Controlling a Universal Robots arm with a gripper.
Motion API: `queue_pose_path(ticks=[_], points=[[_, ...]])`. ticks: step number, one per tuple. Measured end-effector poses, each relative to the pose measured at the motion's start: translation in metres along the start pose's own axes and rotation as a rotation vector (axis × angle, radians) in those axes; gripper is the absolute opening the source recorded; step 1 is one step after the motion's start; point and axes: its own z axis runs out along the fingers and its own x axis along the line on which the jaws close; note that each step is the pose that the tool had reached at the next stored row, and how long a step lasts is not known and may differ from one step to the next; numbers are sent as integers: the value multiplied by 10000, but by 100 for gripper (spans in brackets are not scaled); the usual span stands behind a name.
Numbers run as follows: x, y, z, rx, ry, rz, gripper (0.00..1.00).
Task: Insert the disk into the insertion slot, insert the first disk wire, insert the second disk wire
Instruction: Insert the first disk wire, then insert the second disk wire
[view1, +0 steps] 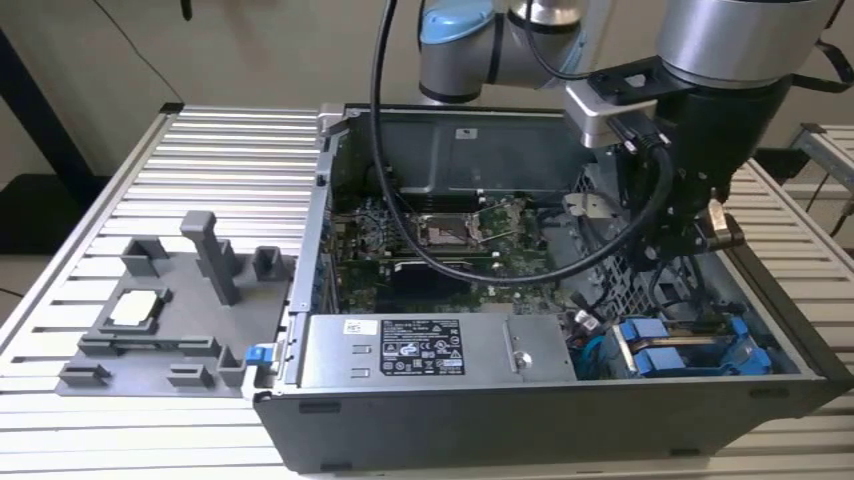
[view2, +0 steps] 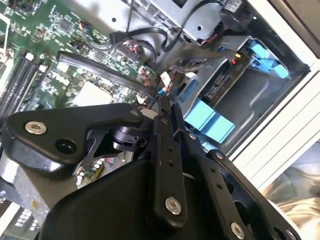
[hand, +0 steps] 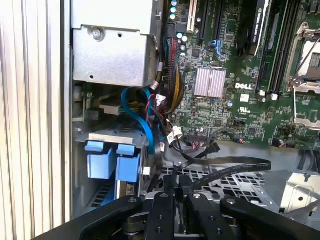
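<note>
Your gripper (hand: 175, 192) hung inside the open computer case (view1: 534, 420), fingers (view2: 167, 125) drawn together and holding a black disk wire. Beside it lay the motherboard (hand: 240, 75). Just below and in front of it sat the insertion slot (view1: 694, 350), the disk (view2: 225, 82) already seated between its blue tabs (hand: 112, 160).

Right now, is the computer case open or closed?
Open: the computer case has no cover on top, leaving its motherboard exposed.
</note>
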Motion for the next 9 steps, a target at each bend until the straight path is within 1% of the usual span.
queue_pose_path(ticks=[1,3,9], points=[[30,-9,5,-7,-2,0,16],[58,-12,7,-8,-23,4,16],[59,-13,7,-9,-24,4,16]])
